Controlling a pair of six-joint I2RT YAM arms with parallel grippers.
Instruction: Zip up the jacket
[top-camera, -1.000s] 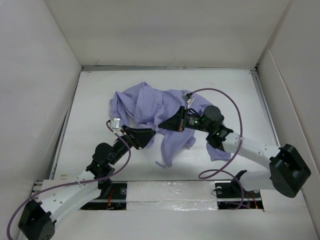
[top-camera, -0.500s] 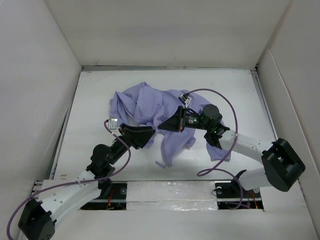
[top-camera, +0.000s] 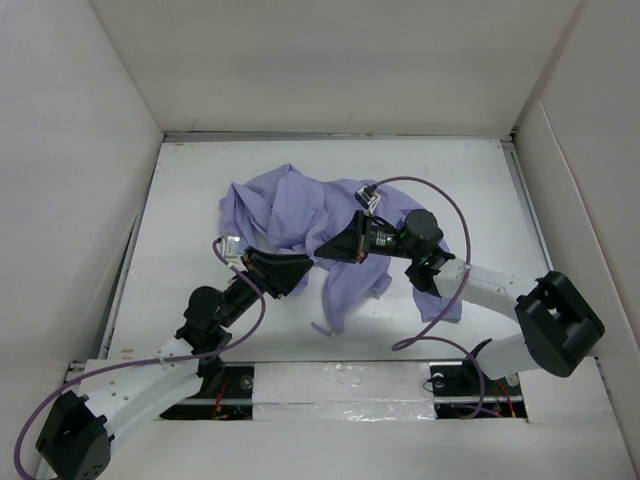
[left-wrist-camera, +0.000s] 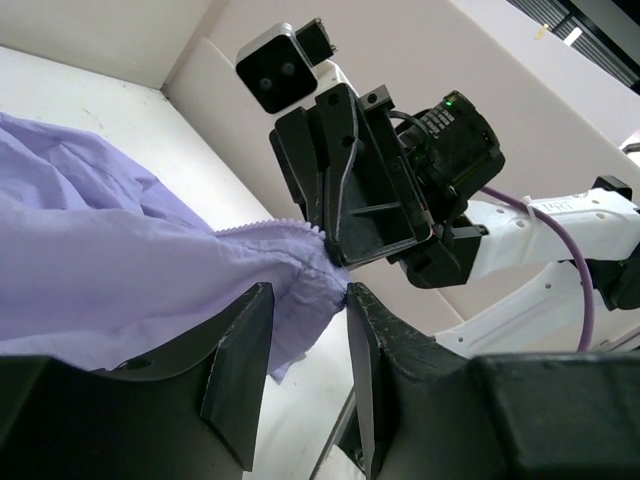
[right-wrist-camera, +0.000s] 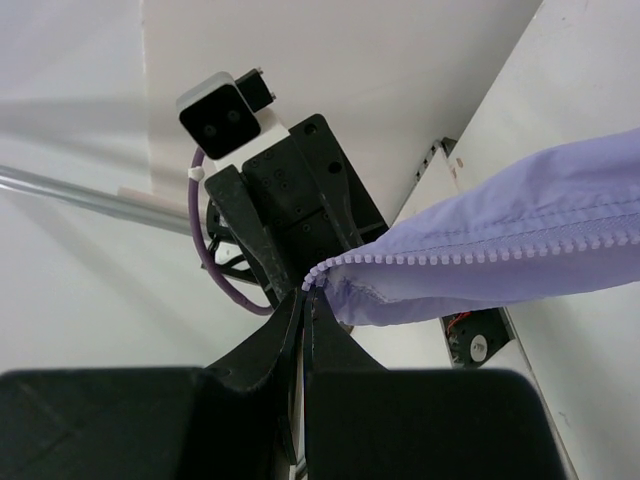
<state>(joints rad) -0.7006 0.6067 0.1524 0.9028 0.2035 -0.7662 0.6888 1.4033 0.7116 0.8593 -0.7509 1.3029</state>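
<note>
The lavender jacket (top-camera: 300, 215) lies crumpled in the middle of the white table. Its near edge is lifted between the two grippers. My right gripper (top-camera: 322, 254) is shut on the end of the zipper teeth (right-wrist-camera: 470, 250), pinching the fabric corner at its tips (right-wrist-camera: 308, 298). My left gripper (top-camera: 300, 268) faces it tip to tip. In the left wrist view the left gripper's (left-wrist-camera: 308, 300) jaws stand apart, with the same jacket (left-wrist-camera: 100, 250) corner hanging between the fingertips and a gap still showing beside the cloth.
White walls (top-camera: 70, 200) enclose the table (top-camera: 200, 180) on the left, back and right. A purple cable (top-camera: 450, 215) loops over the right arm, and another (top-camera: 255, 300) curls beside the left arm. Part of the jacket drapes under the right forearm (top-camera: 440, 300).
The left jaws have narrowed around the jacket corner. The right arm's elbow has swung a little leftward, while its gripper stays shut on the zipper end.
</note>
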